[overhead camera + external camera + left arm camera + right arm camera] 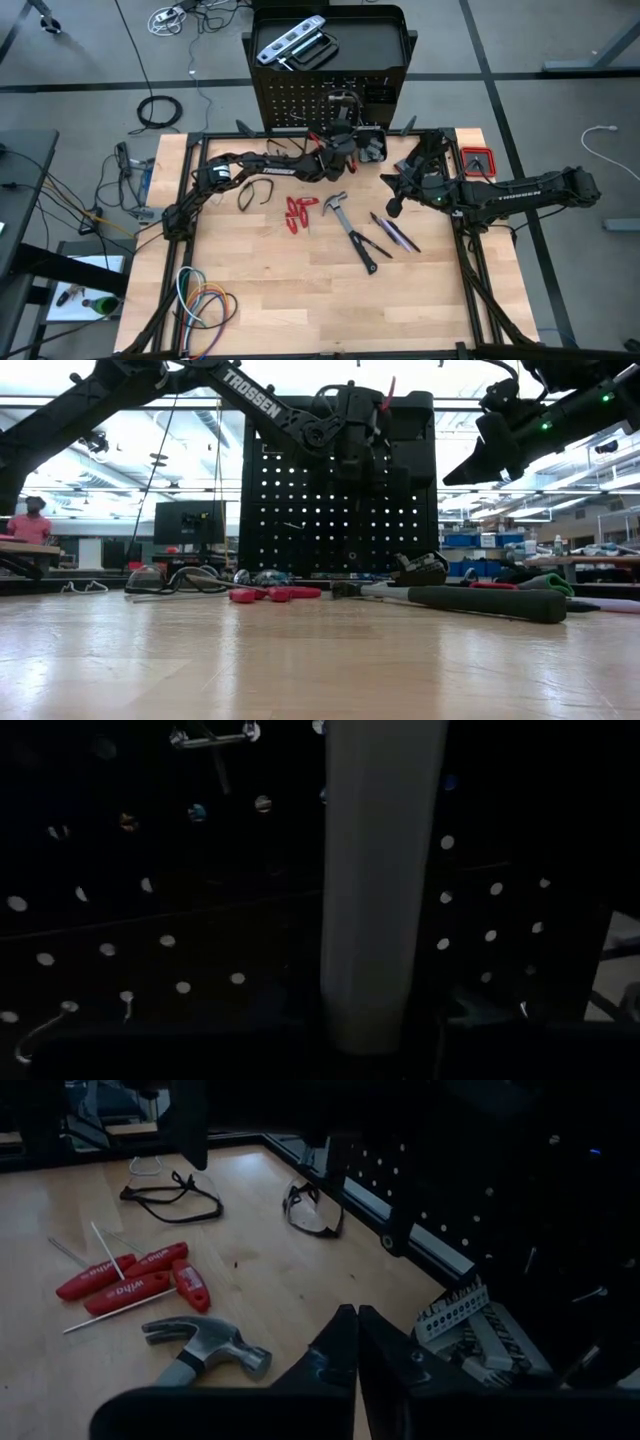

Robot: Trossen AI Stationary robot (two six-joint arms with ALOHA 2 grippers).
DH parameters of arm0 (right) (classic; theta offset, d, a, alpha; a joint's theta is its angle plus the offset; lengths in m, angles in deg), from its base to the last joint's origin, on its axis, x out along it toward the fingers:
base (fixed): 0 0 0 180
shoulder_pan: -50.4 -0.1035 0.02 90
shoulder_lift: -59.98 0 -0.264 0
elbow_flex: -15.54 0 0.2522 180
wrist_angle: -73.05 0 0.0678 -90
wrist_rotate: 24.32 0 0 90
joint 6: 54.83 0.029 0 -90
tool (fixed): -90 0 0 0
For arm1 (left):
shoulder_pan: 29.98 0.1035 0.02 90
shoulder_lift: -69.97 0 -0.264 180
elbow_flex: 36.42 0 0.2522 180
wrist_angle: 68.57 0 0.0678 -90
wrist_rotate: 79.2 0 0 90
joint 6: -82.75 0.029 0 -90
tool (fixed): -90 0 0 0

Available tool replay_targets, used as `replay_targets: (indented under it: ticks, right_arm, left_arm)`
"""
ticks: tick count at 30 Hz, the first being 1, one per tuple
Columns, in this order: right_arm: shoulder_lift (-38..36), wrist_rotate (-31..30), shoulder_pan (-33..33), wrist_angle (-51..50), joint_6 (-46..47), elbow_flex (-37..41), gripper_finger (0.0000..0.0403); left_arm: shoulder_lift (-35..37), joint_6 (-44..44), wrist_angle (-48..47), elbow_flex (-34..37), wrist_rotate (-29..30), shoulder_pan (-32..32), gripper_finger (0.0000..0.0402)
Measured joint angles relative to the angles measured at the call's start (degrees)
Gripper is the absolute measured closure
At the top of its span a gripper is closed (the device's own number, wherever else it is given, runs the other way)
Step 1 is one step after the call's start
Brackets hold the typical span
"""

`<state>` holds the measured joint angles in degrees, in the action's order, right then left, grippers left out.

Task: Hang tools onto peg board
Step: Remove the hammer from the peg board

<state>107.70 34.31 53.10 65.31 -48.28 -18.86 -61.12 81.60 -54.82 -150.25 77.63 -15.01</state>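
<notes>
The peg board (300,100) stands upright at the table's far edge, with a silver level (290,40) lying on its top tray. My left gripper (350,128) is up against the board's face (300,510), pointing level at it and shut on a pale grey bar-shaped tool (375,870). A wire hook (210,735) sticks out of the board near the bar. My right gripper (355,1345) hangs shut and empty above the table's right side. Below it a hammer (348,225), red-handled tools (298,212) and dark thin screwdrivers (395,235) lie flat on the wood. My left gripper has the pale grey bar's near end (370,1015) between its two fingers, which come level from the table's near side toward the board. The bar runs on past the fingers across the holed panel, lifted clear of the table. Whether it touches the board cannot be told.
Safety glasses (255,192) lie left of the red-handled tools and another pair (312,1210) near the board's foot. A red box (478,160) sits at the far right, a bit holder (455,1312) beside the stand, coiled cables (205,300) at the near left. The near half shows bare wood.
</notes>
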Motion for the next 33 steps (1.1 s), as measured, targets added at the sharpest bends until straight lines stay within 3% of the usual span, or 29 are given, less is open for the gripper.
replay_targets:
  ticks: [12,26,33]
  right_arm:
    - [-0.01,0.0,0.0,0.0,0.41,0.0,0.0389]
    - [-0.02,-0.09,0.0,-1.03,-0.11,0.0,0.0384]
    - [-1.39,-9.87,0.02,-10.82,2.49,0.0,0.0388]
  left_arm:
    - [0.0,2.78,-0.01,0.0,5.12,-1.95,0.0322]
    - [0.0,12.24,-0.04,0.0,11.09,-6.29,0.0322]
    - [0.0,23.32,-0.33,0.0,11.09,-10.66,0.0322]
